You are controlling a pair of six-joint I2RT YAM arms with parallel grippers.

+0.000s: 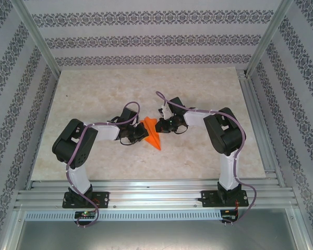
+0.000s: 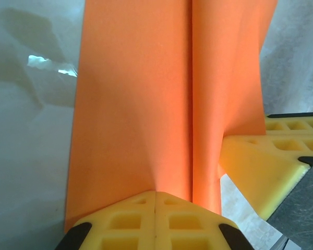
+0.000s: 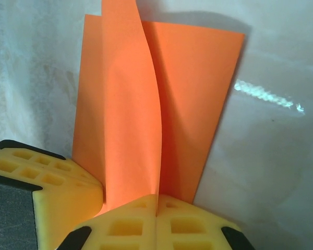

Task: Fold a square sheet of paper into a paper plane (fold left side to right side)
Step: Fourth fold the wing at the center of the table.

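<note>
Left end effector (image 2: 155,194) and right end effector (image 3: 156,197) pinch the paper plane (image 1: 153,134).

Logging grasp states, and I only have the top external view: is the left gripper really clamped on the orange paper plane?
Observer: Yes. The left wrist view shows the left gripper shut on the paper plane, pinching it to the left of the centre crease.
Operator: And the right one?
Observer: The right gripper is shut on it too, pinching a raised flap.
Operator: How close together are they?
Observer: Close. The left wrist view has the right gripper's yellow finger right beside the paper.
</note>
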